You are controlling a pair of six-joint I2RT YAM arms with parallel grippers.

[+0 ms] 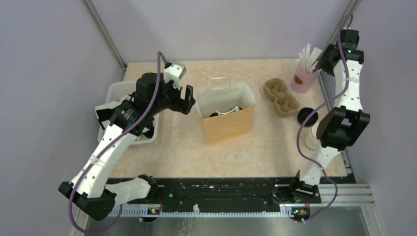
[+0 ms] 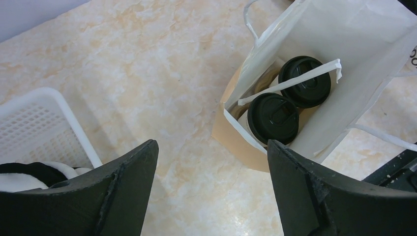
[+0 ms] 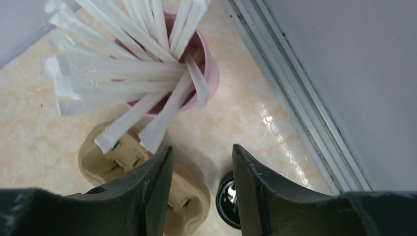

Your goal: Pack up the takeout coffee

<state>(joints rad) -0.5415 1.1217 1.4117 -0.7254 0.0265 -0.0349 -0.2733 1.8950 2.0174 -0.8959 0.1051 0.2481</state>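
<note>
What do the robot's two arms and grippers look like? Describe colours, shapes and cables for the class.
Both the left arm and the right arm have white rounded links joined by bulky black joints. A purple cable loops along each. The left gripper and right gripper each have two broad black tapering fingers.

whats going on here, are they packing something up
Two robot arms are packing takeout coffee. Two lidded cups already sit inside the open brown bag in the middle of the table. The left fingers are wide open and empty, just beside the bag. The right fingers are over by the pink straw cup, apart and holding nothing.
</note>
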